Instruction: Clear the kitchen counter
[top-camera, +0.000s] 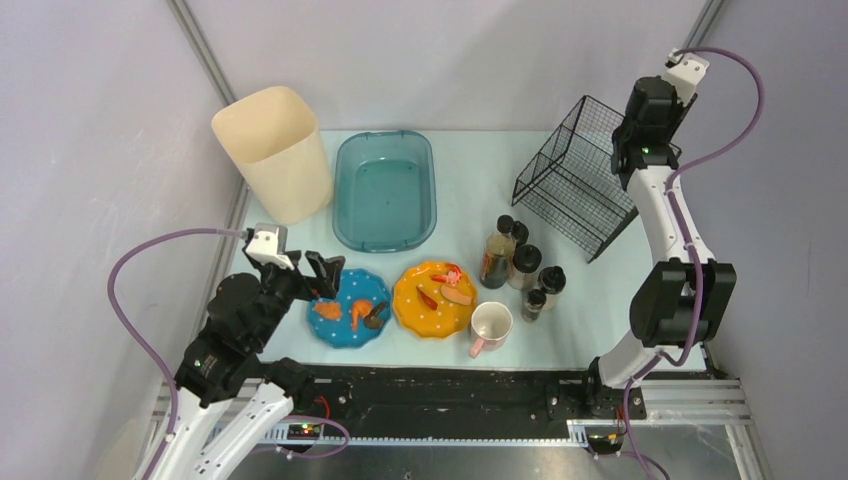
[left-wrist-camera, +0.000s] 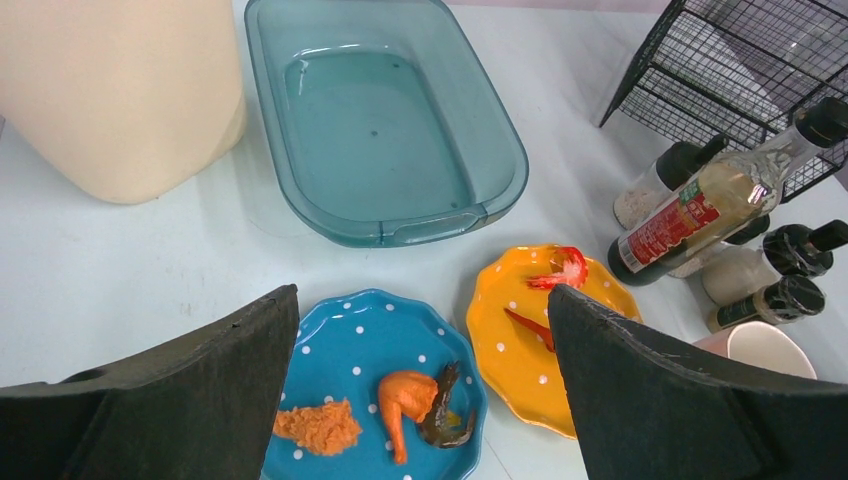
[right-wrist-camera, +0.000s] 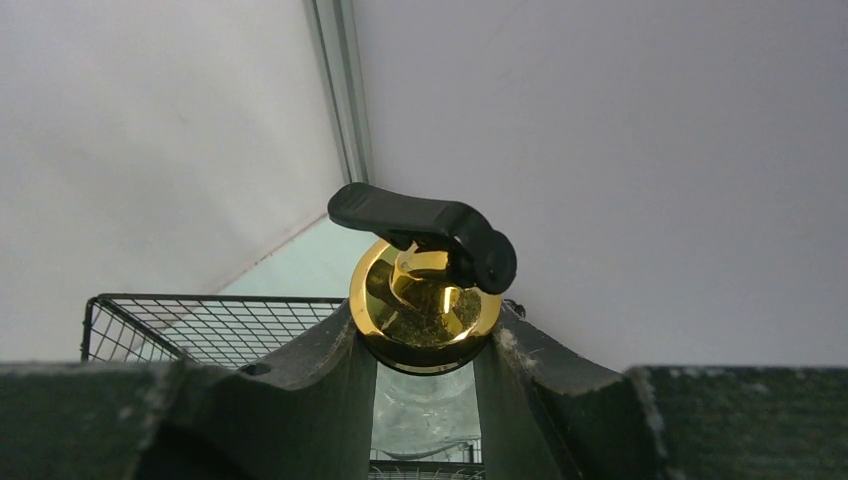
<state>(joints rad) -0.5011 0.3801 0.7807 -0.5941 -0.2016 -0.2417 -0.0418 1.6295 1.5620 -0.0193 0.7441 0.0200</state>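
The pale light-blue rectangular kitchen counter (top-camera: 470, 170) is carrying a tall cream plastic bin (top-camera: 275, 150) at far left, a teal translucent plastic basin (top-camera: 385, 195) just beside it, and a black wire basket (top-camera: 575, 175) at far right. Toward the front, a blue dotted scalloped plate (top-camera: 350, 285) and an orange dotted scalloped plate (top-camera: 440, 322) are lying side by side. A pink mug (top-camera: 490, 325) and a cluster of dark-capped bottles (top-camera: 520, 265) are standing to their right.

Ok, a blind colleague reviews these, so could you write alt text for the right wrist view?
The right hand grips a clear bottle just under its gold cap, which has a black flip lever. A black wire basket shows below, grey walls behind.
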